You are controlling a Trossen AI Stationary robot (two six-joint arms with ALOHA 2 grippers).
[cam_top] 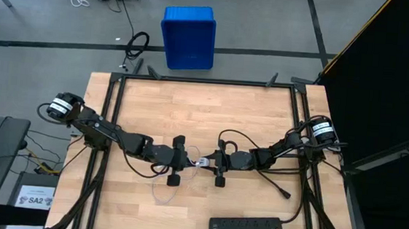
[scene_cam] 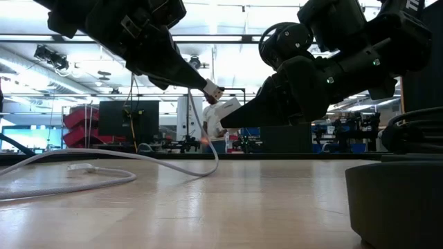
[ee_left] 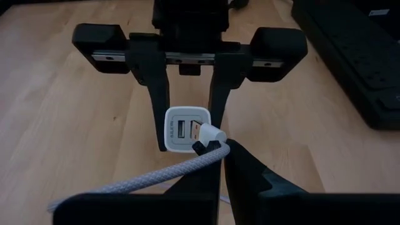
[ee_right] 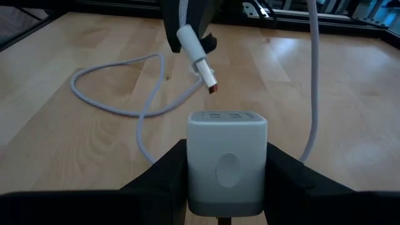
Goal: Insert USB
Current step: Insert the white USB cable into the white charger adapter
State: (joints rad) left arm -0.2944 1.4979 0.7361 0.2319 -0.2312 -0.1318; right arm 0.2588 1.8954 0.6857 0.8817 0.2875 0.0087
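Observation:
The USB cable [ee_right: 119,87] is thin, whitish and braided. It lies in loose loops on the wooden table [cam_top: 162,193]. Its white plug [ee_right: 195,51] is in my shut left gripper [ee_left: 215,148], lifted above mid-table. My right gripper [ee_right: 226,172] faces it from the table's right and is shut on a white cube adapter [ee_left: 186,129]. The adapter's two ports face the plug. The plug's metal tip [ee_right: 211,88] stands just before the port face; whether it touches, I cannot tell. The same pair, the plug [scene_cam: 213,90] and the adapter [scene_cam: 230,105], appears in the low view. My left gripper pinches the USB's white plug body [ee_left: 212,134] between its two fingers, coming from the table's left and slanting down. The plug is lifted clear, its tip toward the adapter. The cable [scene_cam: 205,155] hangs slack from it down to the table. My right gripper pinches the white cube adapter by its two opposite side walls [ee_right: 194,165], one finger on each, coming from the table's right and slanting down. The adapter is lifted clear of the table. Its port face [ee_right: 226,117] points away from the gripper, toward the plug.
A black power strip [cam_top: 247,226] lies at the table's near edge, right of the middle. Its thick black cord [cam_top: 276,182] runs under my right arm. A blue bin [cam_top: 189,36] stands on the floor beyond the far edge. The wood toward the far edge is bare.

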